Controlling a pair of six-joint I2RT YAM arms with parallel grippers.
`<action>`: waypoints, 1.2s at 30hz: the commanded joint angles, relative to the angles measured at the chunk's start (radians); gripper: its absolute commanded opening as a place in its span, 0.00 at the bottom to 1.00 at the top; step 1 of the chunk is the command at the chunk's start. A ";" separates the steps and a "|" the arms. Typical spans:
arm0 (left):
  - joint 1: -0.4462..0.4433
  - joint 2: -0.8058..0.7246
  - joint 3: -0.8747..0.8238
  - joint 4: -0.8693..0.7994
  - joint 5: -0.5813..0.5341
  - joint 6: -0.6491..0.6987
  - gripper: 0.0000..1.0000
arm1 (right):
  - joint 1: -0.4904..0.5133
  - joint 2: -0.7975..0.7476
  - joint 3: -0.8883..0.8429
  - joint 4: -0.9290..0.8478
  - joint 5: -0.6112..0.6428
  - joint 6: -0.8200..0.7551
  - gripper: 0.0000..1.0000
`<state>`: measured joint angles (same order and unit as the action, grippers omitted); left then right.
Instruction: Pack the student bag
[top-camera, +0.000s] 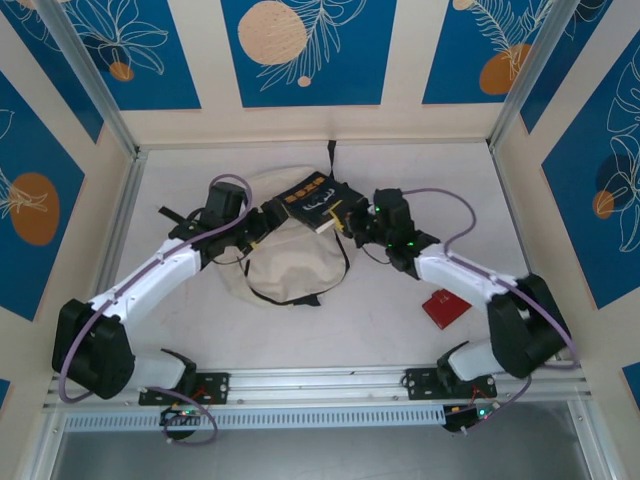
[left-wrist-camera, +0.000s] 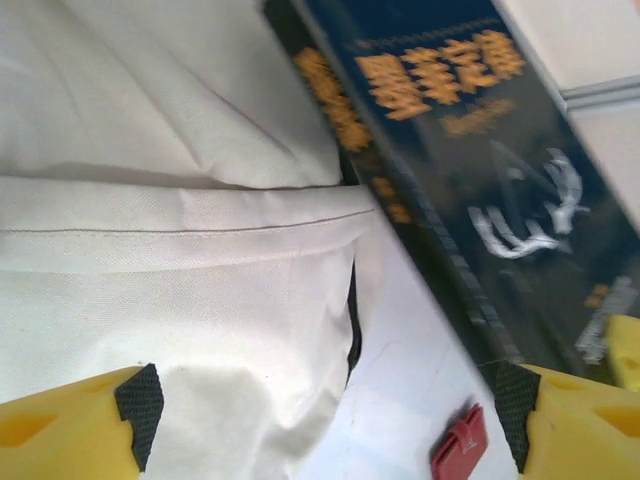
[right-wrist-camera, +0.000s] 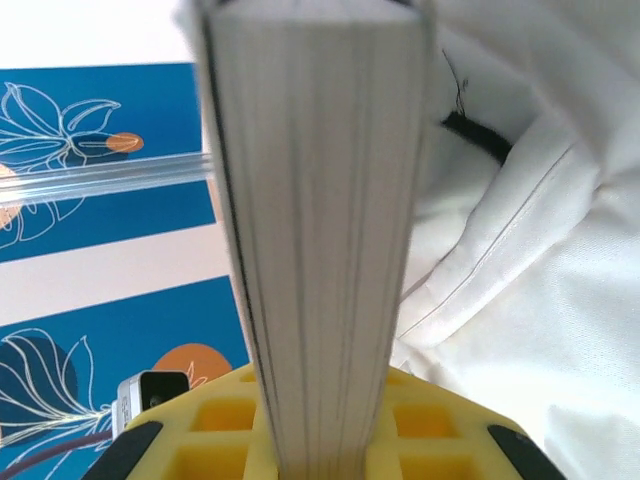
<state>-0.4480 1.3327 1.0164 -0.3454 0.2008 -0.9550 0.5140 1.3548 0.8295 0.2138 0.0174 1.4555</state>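
A: Bag loc?

B: Student bag (top-camera: 290, 265) lies mid-surface (top-camera: 400, 335), betw the two arms. Cream canvas, black straps.

A: R arm?

B: Right end effector (top-camera: 350, 222) is clamped on a black book (top-camera: 318, 203) w/ orange lettering. On the wrist cam the book's (right-wrist-camera: 315, 200) page edge sits between the yellow fingers of the end effector (right-wrist-camera: 320, 435), w/ bag fabric (right-wrist-camera: 540, 280) just beside it. Book is in the air over the bag's far end, clear of the canvas.

A: L arm?

B: Left end effector (top-camera: 255, 225) is spread wide. Its wrist cam has the black pads (left-wrist-camera: 140, 405) at either side, the end effector (left-wrist-camera: 330, 400) over the bag's canvas (left-wrist-camera: 150, 270), and the book (left-wrist-camera: 470, 150) just beside.

A: Anything else?

B: Small red flat item (top-camera: 445, 307) on the surface, right of the bag and apart from it, near the right arm. Left wrist cam also catches it (left-wrist-camera: 460, 445).
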 joint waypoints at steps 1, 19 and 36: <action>-0.019 -0.005 0.091 -0.171 -0.007 0.267 0.88 | -0.049 -0.141 0.050 -0.171 0.047 -0.208 0.06; -0.310 0.319 0.247 -0.371 -0.112 0.441 0.80 | -0.271 -0.500 -0.006 -0.575 0.072 -0.345 0.06; -0.327 0.521 0.313 -0.492 -0.149 0.461 0.60 | -0.284 -0.496 -0.044 -0.544 0.037 -0.317 0.06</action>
<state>-0.7662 1.8469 1.2919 -0.8021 0.0723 -0.5121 0.2340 0.8787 0.7811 -0.4088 0.0746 1.1400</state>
